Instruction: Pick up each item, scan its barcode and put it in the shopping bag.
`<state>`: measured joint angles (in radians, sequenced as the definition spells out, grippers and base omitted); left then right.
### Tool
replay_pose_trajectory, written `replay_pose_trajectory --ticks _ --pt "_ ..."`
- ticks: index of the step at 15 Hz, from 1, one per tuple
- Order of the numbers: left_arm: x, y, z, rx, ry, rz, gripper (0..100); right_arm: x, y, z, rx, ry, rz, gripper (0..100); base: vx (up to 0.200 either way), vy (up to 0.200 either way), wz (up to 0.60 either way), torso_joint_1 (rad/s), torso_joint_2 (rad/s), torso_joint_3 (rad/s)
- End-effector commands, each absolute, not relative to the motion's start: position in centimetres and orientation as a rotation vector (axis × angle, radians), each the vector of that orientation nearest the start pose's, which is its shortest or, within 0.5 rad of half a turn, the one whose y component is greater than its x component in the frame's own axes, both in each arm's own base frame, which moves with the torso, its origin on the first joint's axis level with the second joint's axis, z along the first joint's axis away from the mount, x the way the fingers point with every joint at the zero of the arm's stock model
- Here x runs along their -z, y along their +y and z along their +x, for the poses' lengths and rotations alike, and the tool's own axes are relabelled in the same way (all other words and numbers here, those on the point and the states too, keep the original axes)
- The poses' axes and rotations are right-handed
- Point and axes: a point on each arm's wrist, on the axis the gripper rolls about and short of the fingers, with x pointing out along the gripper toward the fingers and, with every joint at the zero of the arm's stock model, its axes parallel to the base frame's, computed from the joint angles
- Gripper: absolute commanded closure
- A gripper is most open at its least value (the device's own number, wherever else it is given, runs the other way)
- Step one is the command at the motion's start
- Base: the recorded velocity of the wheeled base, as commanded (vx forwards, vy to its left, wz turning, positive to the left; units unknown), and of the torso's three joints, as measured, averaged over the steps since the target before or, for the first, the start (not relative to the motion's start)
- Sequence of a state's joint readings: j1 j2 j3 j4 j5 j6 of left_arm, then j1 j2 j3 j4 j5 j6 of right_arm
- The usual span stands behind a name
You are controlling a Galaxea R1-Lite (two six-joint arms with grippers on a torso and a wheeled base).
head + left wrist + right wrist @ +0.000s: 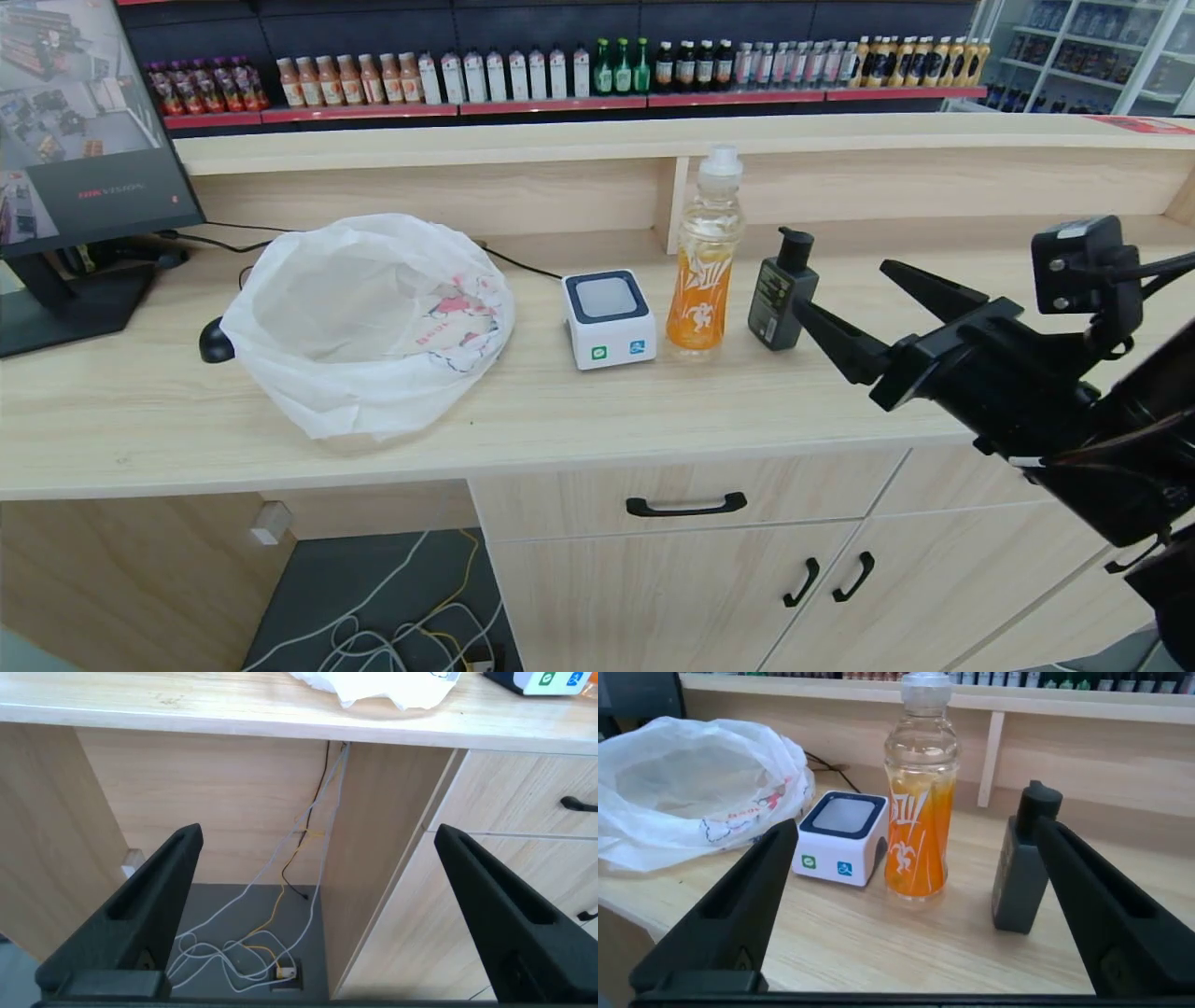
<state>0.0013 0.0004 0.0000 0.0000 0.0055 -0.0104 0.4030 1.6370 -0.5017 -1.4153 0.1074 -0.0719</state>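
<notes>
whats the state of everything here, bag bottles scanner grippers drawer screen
shopping bag, mouth open, facing up
orange bottle, upright, capped
dark pump bottle, upright on the counter
scanner, window facing up
right gripper, fingers open, empty, by the dark pump bottle
left gripper, fingers open, empty, around counter height
drawer, shut
monitor, on
</notes>
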Motion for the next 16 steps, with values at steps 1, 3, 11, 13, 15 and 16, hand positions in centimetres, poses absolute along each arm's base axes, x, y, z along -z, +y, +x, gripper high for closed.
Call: replay_pose_trajectory --ticks 1,3,11,13,15,16 --pt "-7.5 0.0 -2.3 -0.008 0.0 -0.011 0 -18.8 11.2 25.4 -0.469 -0.258 -0.04 0 0.0 0.0 0.0 0.0 0.0 0.0" --pt "-7.5 0.0 -2.3 -0.008 0.0 -0.011 0 -19.1 12.1 26.6 -0.415 -0.272 -0.025 0 0.0 0.0 0.0 0.0 0.0 0.0" --pt "-7.5 0.0 -2.3 -0.008 0.0 -0.011 0 -18.2 17.8 28.9 -0.486 -0.268 0.045 0 0.0 0.0 0.0 0.0 0.0 0.0" --pt "-7.5 0.0 -2.3 -0.008 0.0 -0.011 0 -17.7 18.6 29.2 -0.453 -0.248 0.045 0 0.0 0.0 0.0 0.0 0.0 0.0" --pt "-7.5 0.0 -2.3 -0.008 0.0 -0.011 0 -17.6 19.1 29.6 -0.453 -0.221 0.027 0 0.0 0.0 0.0 0.0 0.0 0.0" --pt "-7.5 0.0 -2.3 -0.008 0.0 -0.011 0 -17.9 19.4 30.2 -0.446 -0.229 0.024 0 0.0 0.0 0.0 0.0 0.0 0.0"
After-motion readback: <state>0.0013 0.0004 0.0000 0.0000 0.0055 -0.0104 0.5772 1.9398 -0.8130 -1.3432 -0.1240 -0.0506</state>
